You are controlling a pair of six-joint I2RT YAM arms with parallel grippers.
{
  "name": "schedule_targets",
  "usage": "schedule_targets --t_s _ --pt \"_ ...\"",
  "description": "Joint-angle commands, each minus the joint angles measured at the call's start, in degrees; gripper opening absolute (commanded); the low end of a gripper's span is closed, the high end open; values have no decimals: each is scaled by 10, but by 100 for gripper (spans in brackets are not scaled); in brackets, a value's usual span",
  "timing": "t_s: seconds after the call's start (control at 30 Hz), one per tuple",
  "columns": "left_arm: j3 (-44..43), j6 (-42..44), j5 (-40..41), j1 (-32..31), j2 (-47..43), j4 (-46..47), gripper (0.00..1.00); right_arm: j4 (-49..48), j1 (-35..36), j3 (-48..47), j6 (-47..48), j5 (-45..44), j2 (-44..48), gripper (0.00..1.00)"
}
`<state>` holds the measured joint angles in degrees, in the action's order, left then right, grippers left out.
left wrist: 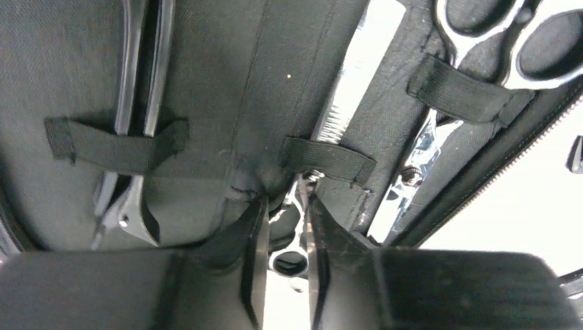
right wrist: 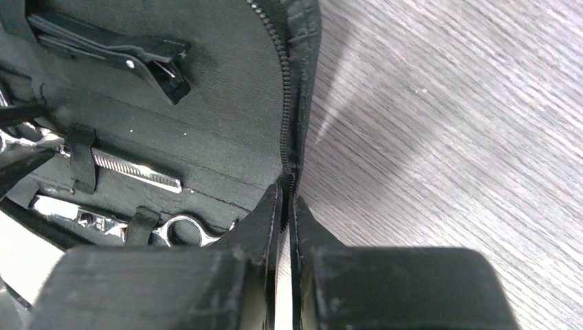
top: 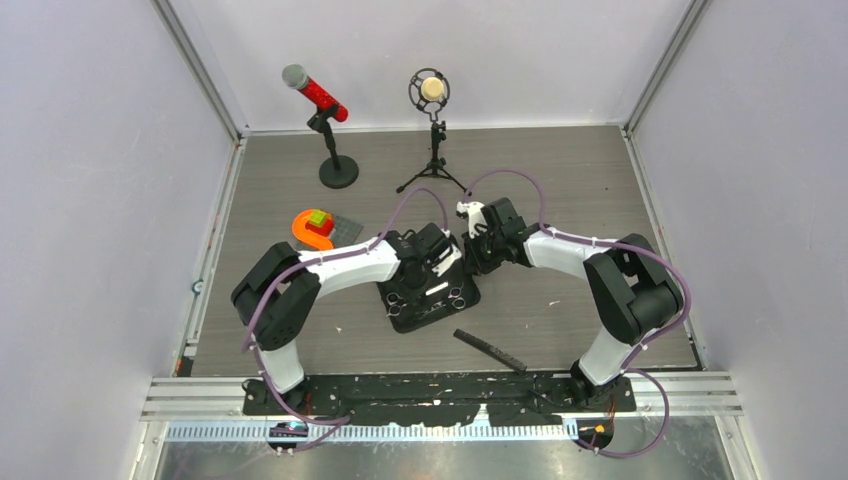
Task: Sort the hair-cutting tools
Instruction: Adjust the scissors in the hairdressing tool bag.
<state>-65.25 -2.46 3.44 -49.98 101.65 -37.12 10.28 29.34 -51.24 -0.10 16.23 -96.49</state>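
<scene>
Left wrist view showed the left claw (left wrist: 285,203) straddling stiff, slippery steel scissors (left wrist: 289,253) strapped between its fingertips, grip unclear, ring handle the best hold, while the right claw (right wrist: 287,199) pinched the case (right wrist: 304,38) by its rim.

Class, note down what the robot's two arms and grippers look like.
The left arm and right arm have white links, bulky black joints and a purple cable alongside. The left gripper and right gripper are black, each with two flat tapering fingers.

Two scissors (left wrist: 137,103), one comb (top: 490,350), one hair clip (right wrist: 117,51), one case (right wrist: 227,137), two microphones (top: 315,95).
</scene>
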Motion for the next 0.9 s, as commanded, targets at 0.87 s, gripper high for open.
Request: schedule_targets --t_s 0.87 --pt "-22 -116 -71 -9 -67 115 0 -124 -2 80 -133 88 -6 5"
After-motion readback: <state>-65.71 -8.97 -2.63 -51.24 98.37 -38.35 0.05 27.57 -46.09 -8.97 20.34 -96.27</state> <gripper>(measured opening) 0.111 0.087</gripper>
